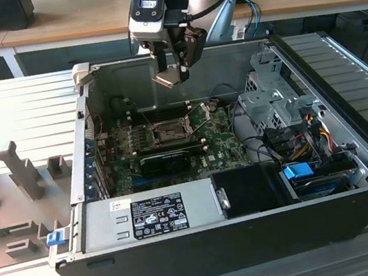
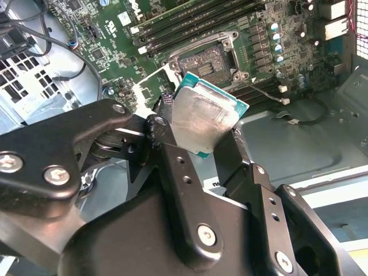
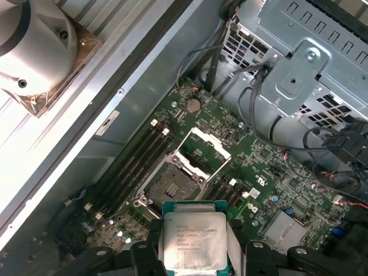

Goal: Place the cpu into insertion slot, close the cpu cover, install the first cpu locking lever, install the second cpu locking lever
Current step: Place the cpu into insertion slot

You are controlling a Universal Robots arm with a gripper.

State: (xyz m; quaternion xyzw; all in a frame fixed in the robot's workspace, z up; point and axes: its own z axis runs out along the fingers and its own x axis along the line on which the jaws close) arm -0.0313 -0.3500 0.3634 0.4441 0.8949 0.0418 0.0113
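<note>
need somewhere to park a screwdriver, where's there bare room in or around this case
Bare: the ribbed table on the exterior view's right of the case, and the stretch beyond the grey fixtures on its left. Crowded: inside, the motherboard, the drive cage and its cables. The jaws hold the cpu in the air above the motherboard.

You're in a robotics lab or electronics workshop: an opened computer case (image 1: pixel 256 238) sits on a ribbed metal table (image 1: pixel 19 115), grey fixture blocks (image 1: pixel 17 168) stand beside it, and wooden desks (image 1: pixel 81 21) strewn with cables and papers run behind.
</note>
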